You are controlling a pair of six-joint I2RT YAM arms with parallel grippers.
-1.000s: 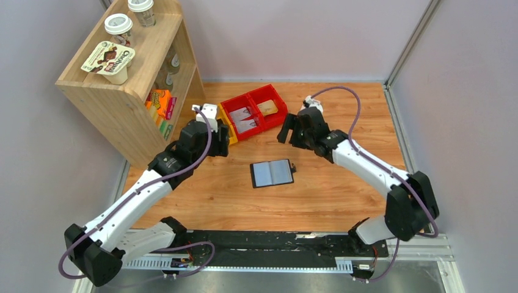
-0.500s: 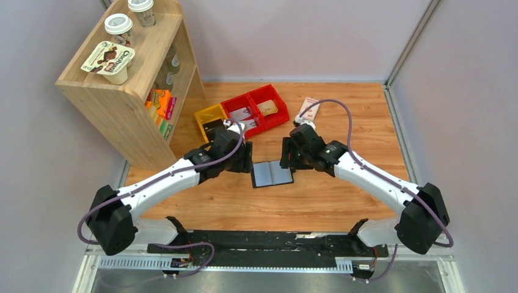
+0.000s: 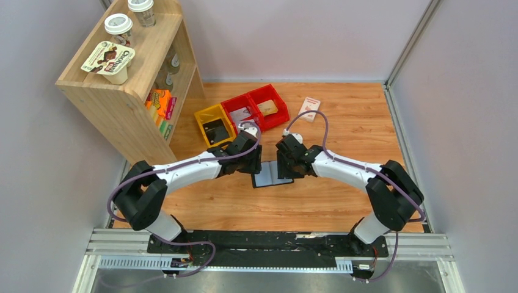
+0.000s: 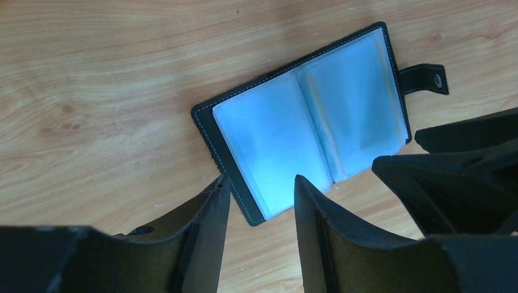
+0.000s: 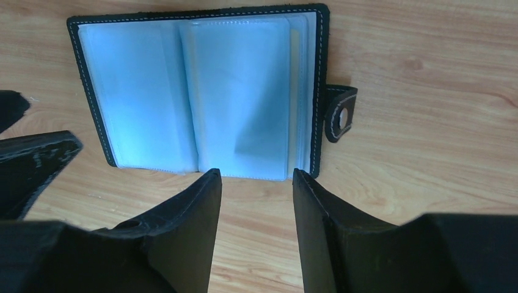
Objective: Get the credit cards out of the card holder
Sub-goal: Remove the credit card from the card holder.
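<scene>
1. While the card holder (image 3: 269,177) lies opened flat on the table (image 3: 342,122), the step in hand looks to be pinning one half and drawing a card from the other. Neither is done yet.
2. At the left, the left gripper (image 4: 261,183) is empty, its jaws moderately parted. In its wrist view they straddle the near corner of the holder's left page. Whether a finger touches the leather cannot be told.
3. Between the arms, the holder shows its bluish-grey pockets upward, with the closing tab (image 5: 339,119) sticking out from its right edge. A thin tan sliver down the outer side of the right pocket is probably the credit cards (image 5: 295,91). No card is out on the table.
4. At the right, the right gripper (image 5: 256,174) is likewise empty and part-open. Its tips sit just short of the right page's near edge, lined up with that pocket. Its height above the table is unclear.
5. To do this well, the left gripper should press its page flat so the holder cannot slide or fold shut. The right gripper should close on the exposed tan edge only, not on the plastic sleeve. It should then pull along the pocket's open side, low and straight, since a pinch that catches the sleeve would likely drag the whole holder.
</scene>
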